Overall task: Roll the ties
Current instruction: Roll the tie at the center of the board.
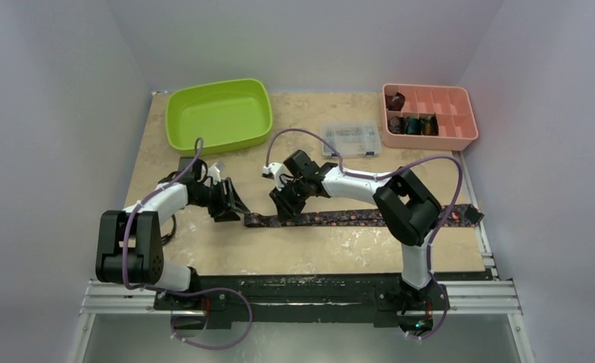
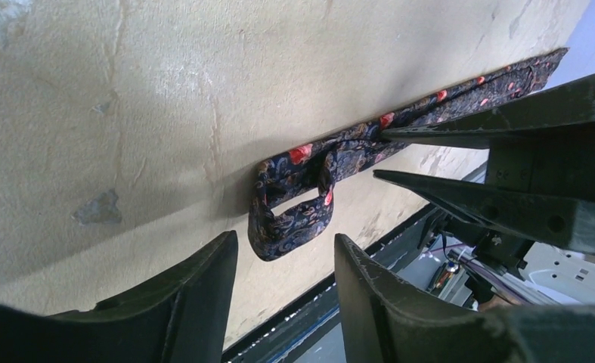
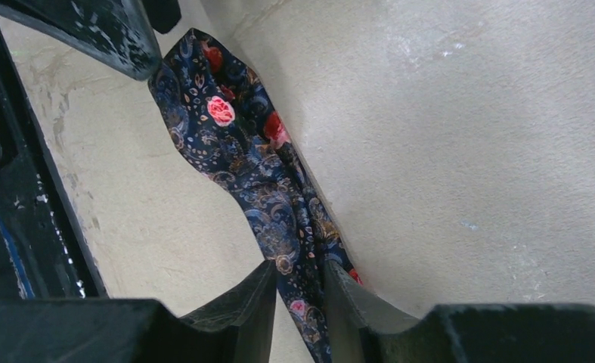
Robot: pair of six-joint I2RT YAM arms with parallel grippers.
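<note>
A black tie with red-pink floral dots [image 1: 370, 218] lies stretched across the table, its left end folded over into a small loop [image 2: 290, 208]. My right gripper [image 1: 285, 206] is partly open around the tie a little way in from that end; the fabric is between its fingers [image 3: 298, 283]. My left gripper [image 1: 235, 208] is open just left of the folded end, and the loop sits just ahead of its fingertips [image 2: 286, 253] without touching them. Several small rolled ties [image 1: 411, 124] sit in the pink divided box [image 1: 460, 136].
A green bin [image 1: 218, 113] stands at the back left. A clear plastic box of small parts [image 1: 349, 138] lies behind the right arm. The table's front edge and metal rail [image 1: 302, 291] run close below the tie.
</note>
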